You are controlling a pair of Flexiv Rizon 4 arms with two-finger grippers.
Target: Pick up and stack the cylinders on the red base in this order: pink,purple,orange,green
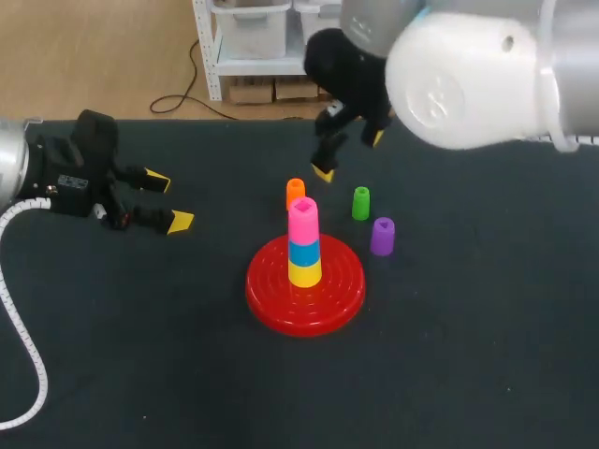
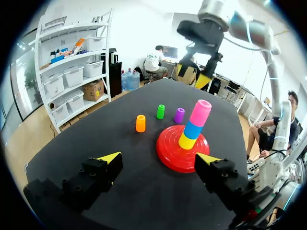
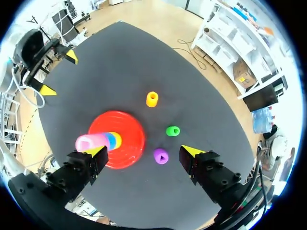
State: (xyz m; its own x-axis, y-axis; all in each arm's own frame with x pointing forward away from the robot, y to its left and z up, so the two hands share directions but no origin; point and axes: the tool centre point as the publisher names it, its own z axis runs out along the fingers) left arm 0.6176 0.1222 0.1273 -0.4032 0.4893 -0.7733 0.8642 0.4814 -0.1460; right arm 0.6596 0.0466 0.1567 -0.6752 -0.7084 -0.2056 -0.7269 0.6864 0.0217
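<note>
The pink cylinder (image 1: 302, 223) tops the stack on the red base (image 1: 267, 309), so I judge purple to be your step in hand. The purple cylinder (image 1: 382, 236) stands on the table at 2 o'clock from the base, the green cylinder (image 1: 360, 203) at 1, the orange cylinder (image 1: 295, 192) at 12. Your right gripper (image 1: 349, 156) hangs above them, fingers spread and empty. The left gripper (image 1: 168, 200) lies released at 9 o'clock. Next, you would lower the right gripper over purple and close squarely.
</note>
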